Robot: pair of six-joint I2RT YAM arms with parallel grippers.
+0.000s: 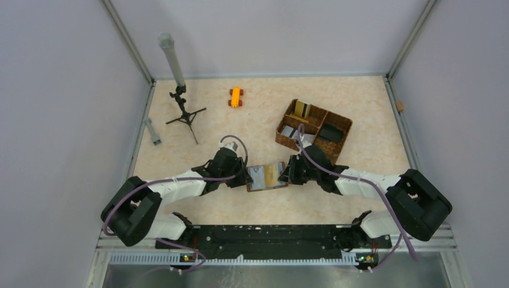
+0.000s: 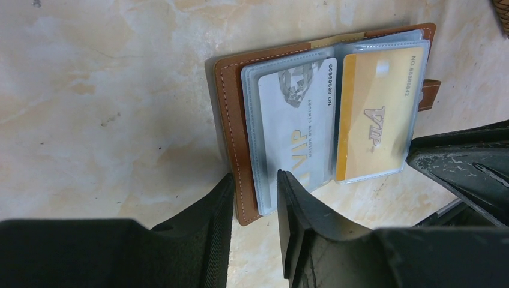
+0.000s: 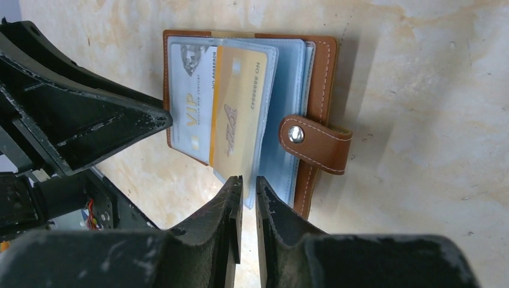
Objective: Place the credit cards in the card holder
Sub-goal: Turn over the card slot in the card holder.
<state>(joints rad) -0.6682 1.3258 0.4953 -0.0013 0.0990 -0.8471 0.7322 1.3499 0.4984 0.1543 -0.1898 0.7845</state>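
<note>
I am seeing my right gripper (image 3: pixel 246 183) with its jaws nearly pressed together, pinching the card holder (image 3: pixel 318 78) by the near edge of the clear leaf carrying the gold card (image 3: pixel 240 108). My left gripper (image 2: pixel 255 177) is sitting with its jaws part spread across the near edge of the left cover. One finger is lying outside the leather and the other over the leaf holding the silver card (image 2: pixel 297 120). I cannot tell whether they are squeezing it.

The card holder is lying open on the table (image 1: pixel 270 120) between the two grippers, with its snap tab (image 3: pixel 315 144) pointing to my right. The grippers are crowding each other, and the left one's black body is looming just beside the silver card in the right wrist view.

Just behind my right arm the woven basket (image 1: pixel 282 137) is standing. Its compartments are holding a yellow card (image 1: pixel 299 109), a grey card (image 1: pixel 288 131) and a black card (image 1: pixel 331 132). A small tripod (image 1: pixel 185 115) and an orange toy car (image 1: pixel 236 96) are sitting well apart at the far left. Bare tabletop is lying open near the far wall and on the near side of the card holder.
</note>
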